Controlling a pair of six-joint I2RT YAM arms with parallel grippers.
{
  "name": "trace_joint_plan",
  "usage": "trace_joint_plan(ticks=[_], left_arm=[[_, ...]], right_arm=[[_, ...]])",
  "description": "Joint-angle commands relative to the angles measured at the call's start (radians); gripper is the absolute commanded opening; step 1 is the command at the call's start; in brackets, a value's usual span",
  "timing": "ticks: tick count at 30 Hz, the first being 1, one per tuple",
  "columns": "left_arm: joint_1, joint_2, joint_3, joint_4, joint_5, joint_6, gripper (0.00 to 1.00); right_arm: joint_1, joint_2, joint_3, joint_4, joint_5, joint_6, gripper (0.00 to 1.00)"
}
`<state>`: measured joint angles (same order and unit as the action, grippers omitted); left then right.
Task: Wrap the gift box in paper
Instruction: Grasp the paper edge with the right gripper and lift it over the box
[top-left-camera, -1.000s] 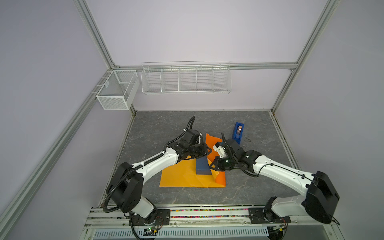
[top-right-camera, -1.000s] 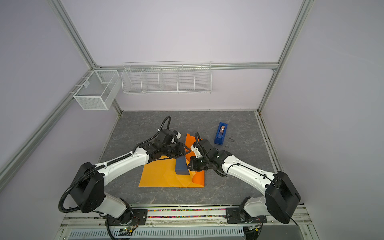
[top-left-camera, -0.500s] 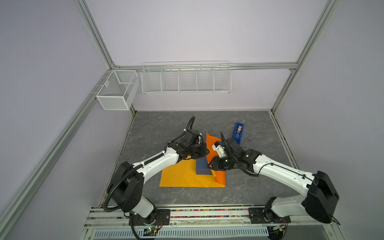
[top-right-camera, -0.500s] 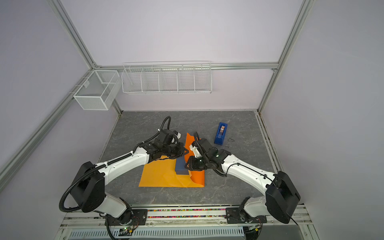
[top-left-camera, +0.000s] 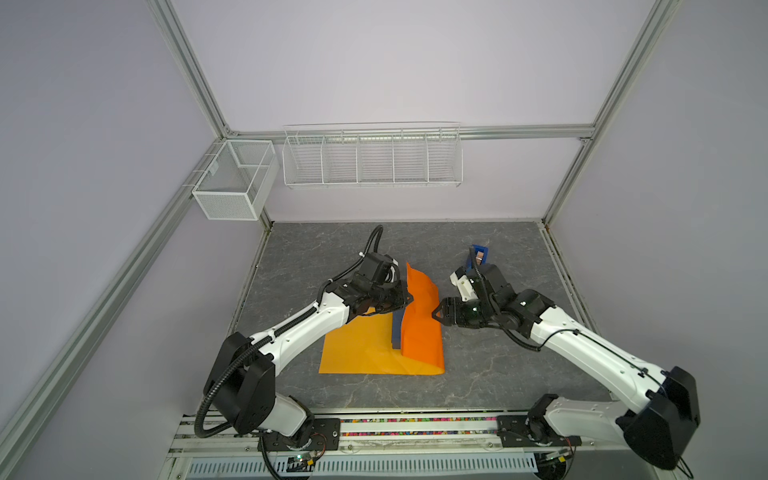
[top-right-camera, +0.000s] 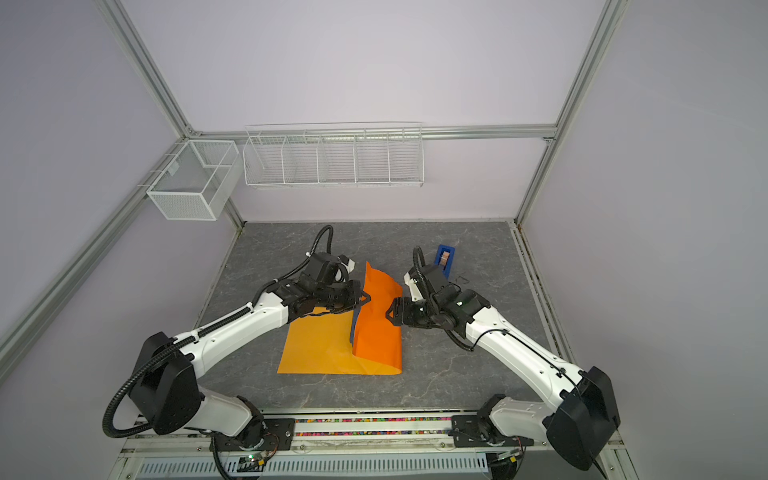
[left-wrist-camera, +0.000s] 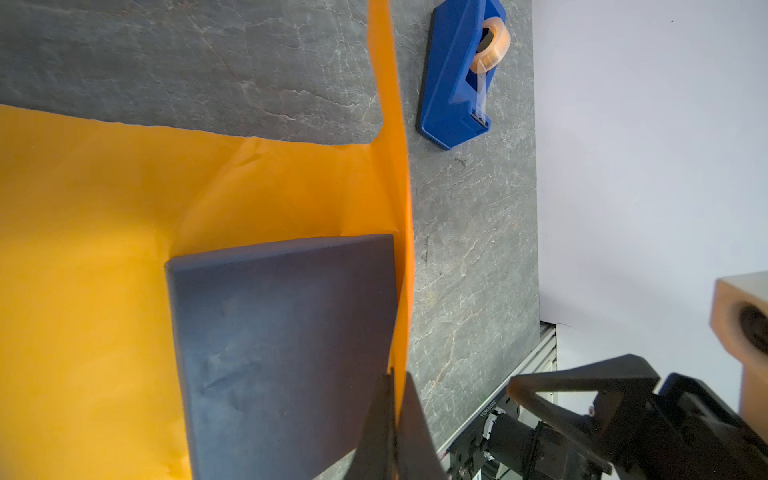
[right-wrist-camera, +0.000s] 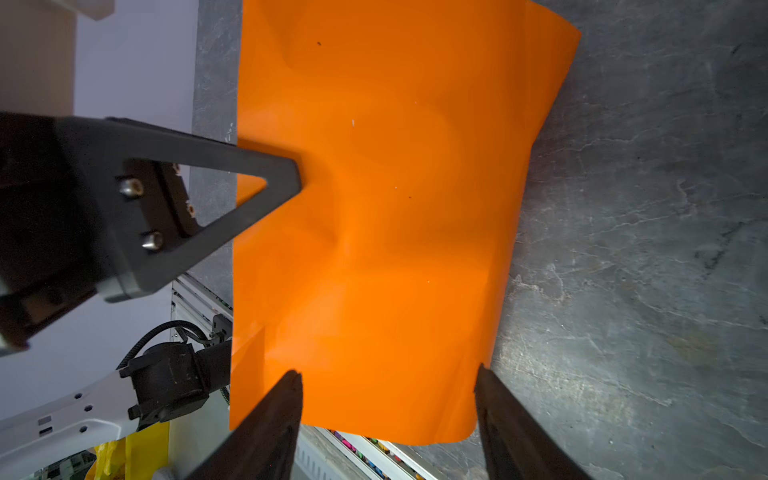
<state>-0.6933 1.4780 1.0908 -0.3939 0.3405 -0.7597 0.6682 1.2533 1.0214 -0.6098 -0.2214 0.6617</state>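
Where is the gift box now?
In both top views the gift box lies mid-table on the paper, mostly hidden behind the raised flap pinched by the left gripper's jaws.

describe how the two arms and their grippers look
Both the left arm and right arm have white shells with black joint housings. A black ribbed hose arches off the left arm; a thin black cable trails along the right one. The left gripper and right gripper are black, their fingers open triangular frames fixed with silver screws.
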Motion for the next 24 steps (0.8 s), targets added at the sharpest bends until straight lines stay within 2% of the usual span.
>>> trace_joint_plan(ticks=[1,14,24], left_arm=[[0.011,-0.021,0.024,-0.048,-0.024,0.032,0.0],[0.012,0.008,-0.013,-0.114,-0.141,0.094,0.0],[0.017,0.043,-0.041,-0.102,-0.182,0.112,0.0]], right_arm=[[-0.008,0.048,0.018,-0.026,-0.057,-0.042,0.66],[-0.007,0.249,0.064,0.106,-0.221,-0.027,0.38],[-0.007,0.367,0.071,0.125,-0.245,-0.038,0.35]])
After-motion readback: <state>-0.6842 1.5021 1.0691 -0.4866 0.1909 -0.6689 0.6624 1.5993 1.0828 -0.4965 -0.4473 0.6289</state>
